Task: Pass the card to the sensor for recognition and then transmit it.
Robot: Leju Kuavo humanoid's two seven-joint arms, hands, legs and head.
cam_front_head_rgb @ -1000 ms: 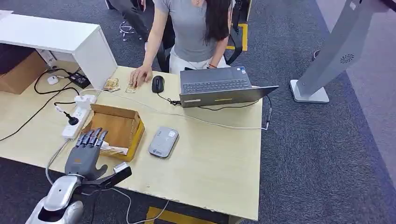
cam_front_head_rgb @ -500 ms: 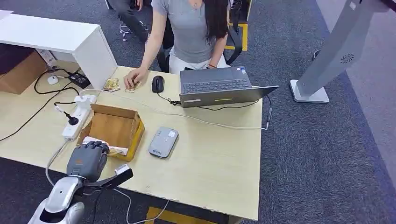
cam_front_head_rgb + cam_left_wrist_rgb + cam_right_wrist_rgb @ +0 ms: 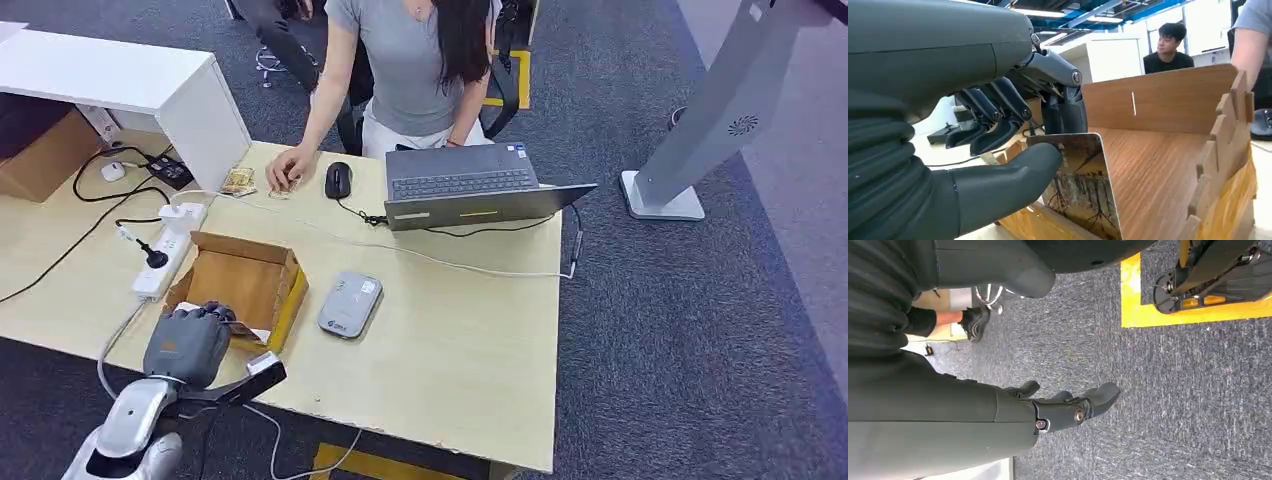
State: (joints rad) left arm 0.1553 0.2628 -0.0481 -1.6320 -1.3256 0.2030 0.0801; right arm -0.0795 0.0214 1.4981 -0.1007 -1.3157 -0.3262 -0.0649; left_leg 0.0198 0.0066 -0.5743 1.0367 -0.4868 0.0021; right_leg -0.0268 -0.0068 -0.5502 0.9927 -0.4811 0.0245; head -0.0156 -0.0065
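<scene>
One card, pinched upright by the left hand in the cardboard box; card reader at three o'clock on the counter.

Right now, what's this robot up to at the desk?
The robot's left hand is at the near edge of a small wooden box on the table, pinching a picture card between thumb and fingers. The grey card sensor lies just beside the box, with nothing on it yet. The right hand hangs open over the carpet. A person sits across at a laptop.
</scene>
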